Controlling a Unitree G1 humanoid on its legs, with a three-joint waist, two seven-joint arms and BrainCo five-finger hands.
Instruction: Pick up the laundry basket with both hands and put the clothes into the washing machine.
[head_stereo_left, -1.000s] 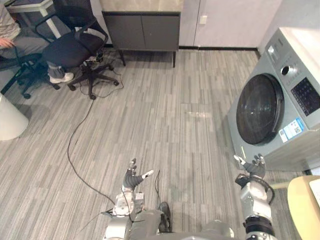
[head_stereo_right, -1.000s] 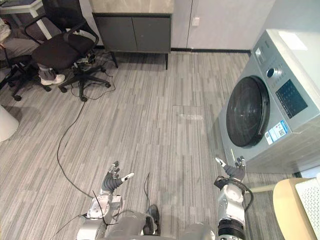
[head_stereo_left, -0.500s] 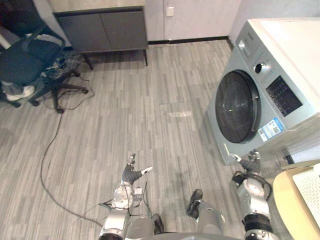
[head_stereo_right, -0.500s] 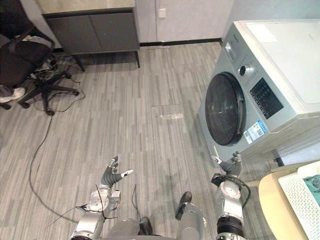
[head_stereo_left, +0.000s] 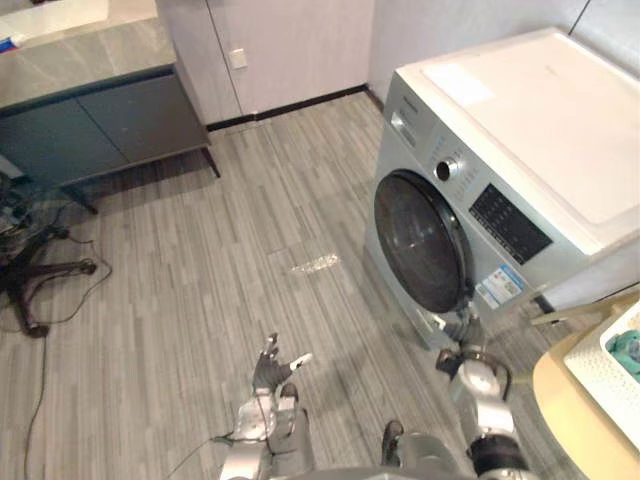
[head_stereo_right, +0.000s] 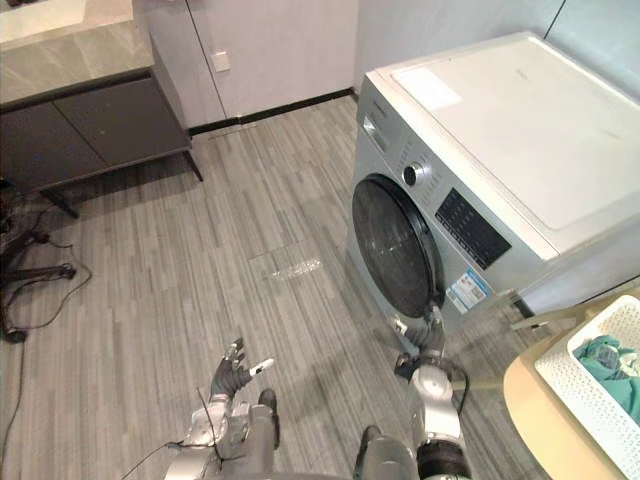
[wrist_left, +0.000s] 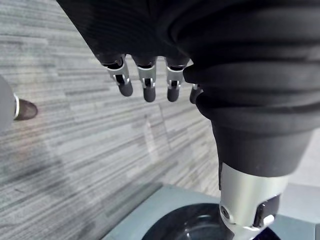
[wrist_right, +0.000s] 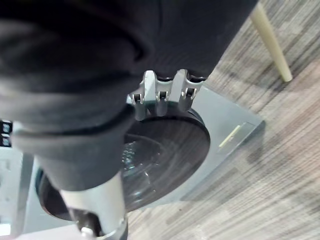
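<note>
One grey plank floor (head_stereo_left: 200, 260) lies broad and bare between the furniture, with open room in front of the robot. One silver-grey front-loading washing machine (head_stereo_left: 500, 150) with a white top stands at the right. Its single dark round door (head_stereo_left: 420, 240) is closed and faces the room. One dark grey cabinet (head_stereo_left: 90, 110) with a stone-look top stands against the far wall at the left, well apart from the machine. One black wheeled chair base (head_stereo_left: 30, 280) is cut off by the left edge. At the lower right, beside the machine, one round pale wooden table (head_stereo_right: 530, 410) is cut off by the corner. It carries one white perforated laundry basket (head_stereo_right: 600, 385), also cut off, so its handles cannot be made out. Teal clothes (head_stereo_right: 615, 358) lie inside the basket, too bunched to count. The right hand (head_stereo_left: 466, 332) hangs just in front of the machine's lower corner. Its fingers (wrist_right: 160, 97) are loosely extended and empty, with the door behind them. The left hand (head_stereo_left: 272, 368) hovers over bare floor, its fingers (wrist_left: 145, 85) spread, its thumb out, holding nothing.
</note>
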